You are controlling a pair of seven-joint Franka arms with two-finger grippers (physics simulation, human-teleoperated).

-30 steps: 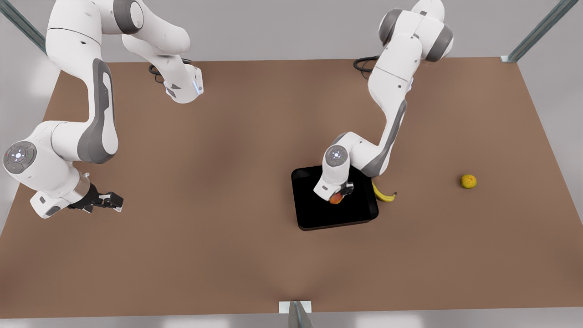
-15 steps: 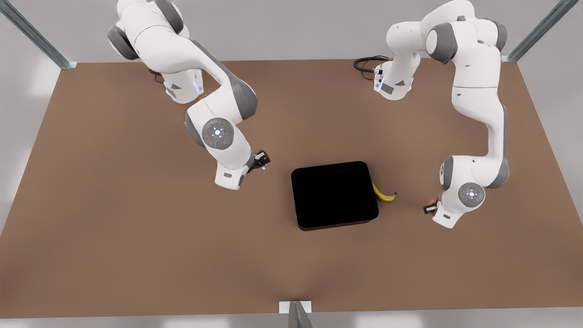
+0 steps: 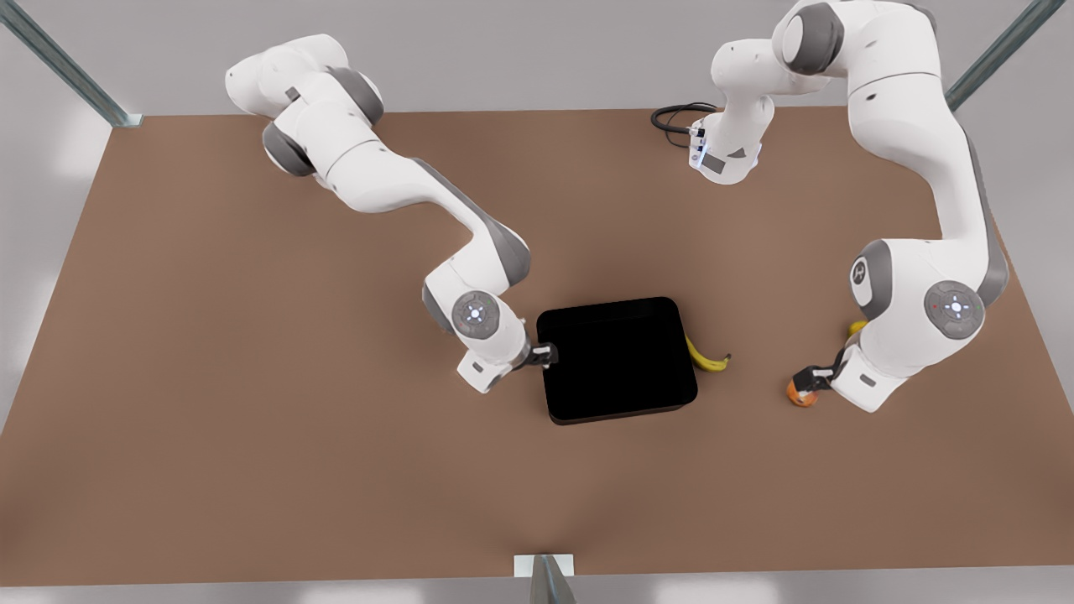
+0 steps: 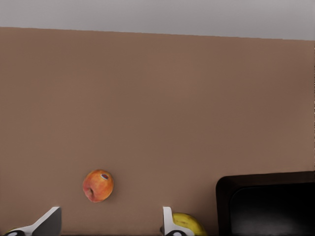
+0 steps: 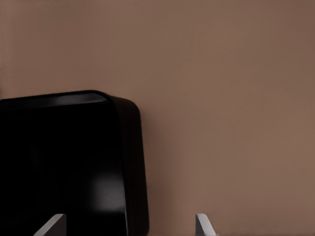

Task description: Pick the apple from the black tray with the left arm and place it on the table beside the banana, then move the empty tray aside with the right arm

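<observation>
The apple lies on the table near the banana, left gripper spread (released), while the right gripper, spread, straddles the empty tray edge to shift it.

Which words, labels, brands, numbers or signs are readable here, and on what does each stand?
No readable text.
Small mark on the left arm's grey joint: too small to read.
No writing on the black tray, banana, apple, table, the left hand beside the apple or the right hand at the tray's edge.
</observation>
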